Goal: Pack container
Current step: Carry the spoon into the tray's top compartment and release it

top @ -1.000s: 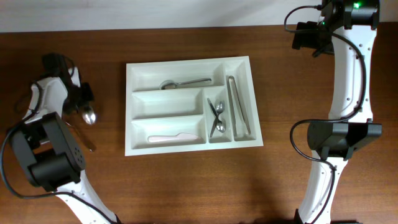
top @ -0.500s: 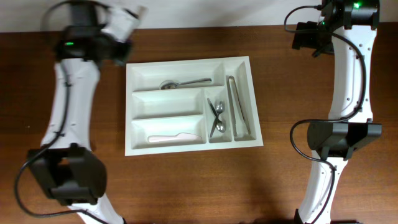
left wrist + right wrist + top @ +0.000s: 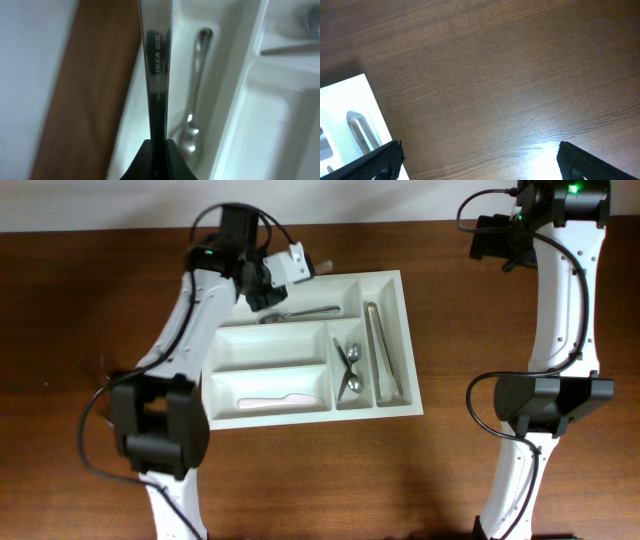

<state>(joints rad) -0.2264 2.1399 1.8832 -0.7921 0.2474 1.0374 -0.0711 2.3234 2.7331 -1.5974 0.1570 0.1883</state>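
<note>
The left pincer [image 3: 157, 144] is clenching a metal cutlery handle [image 3: 156, 60] above the container [image 3: 270, 348]; the right pincer [image 3: 480, 157] is hanging released over the table [image 3: 495, 75].

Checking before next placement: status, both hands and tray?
Left hand shut on metal utensil, above top compartment of tray. Right hand open, off to tray's side. One spoon already in that compartment.

container [image 3: 270, 352] white | table [image 3: 320, 480] brown woodgrain | held handle [image 3: 156, 75] silver | left claw [image 3: 158, 146] black
</note>
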